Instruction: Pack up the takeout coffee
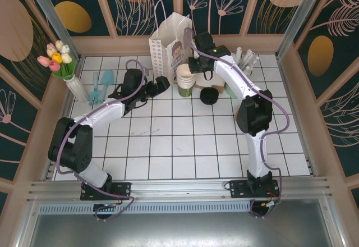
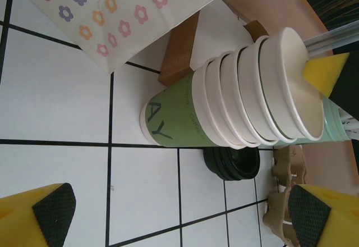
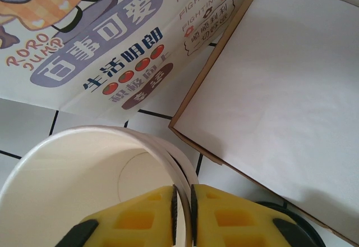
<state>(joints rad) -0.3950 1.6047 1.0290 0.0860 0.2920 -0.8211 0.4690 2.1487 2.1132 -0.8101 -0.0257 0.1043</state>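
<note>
Two robot arms reach toward the far edge of a white-tiled surface [image 1: 168, 146], seen from above. A pile of black cup lids stands on the surface just right of a stack of cream-white cups [image 1: 185, 79], below the right arm's wrist. In the left wrist camera, the pile of lids sits behind the stack, partly hidden by it. The stack's bottom cup is light green.

A tall white paper bag [image 1: 170, 40] printed with small flowers stands upright behind the stack, near the back wall.

The right end effector [image 1: 190, 69] is over the stack. Its own camera shows the right end effector [image 3: 183, 209] clenched on the rim of the top cup [image 3: 84, 174], with the cup wall pinched between yellow fingers.

The left end effector [image 1: 163, 84] hovers just left of the stack. It is released, its fingers [image 2: 50, 210] spread wide and holding nothing.
</note>
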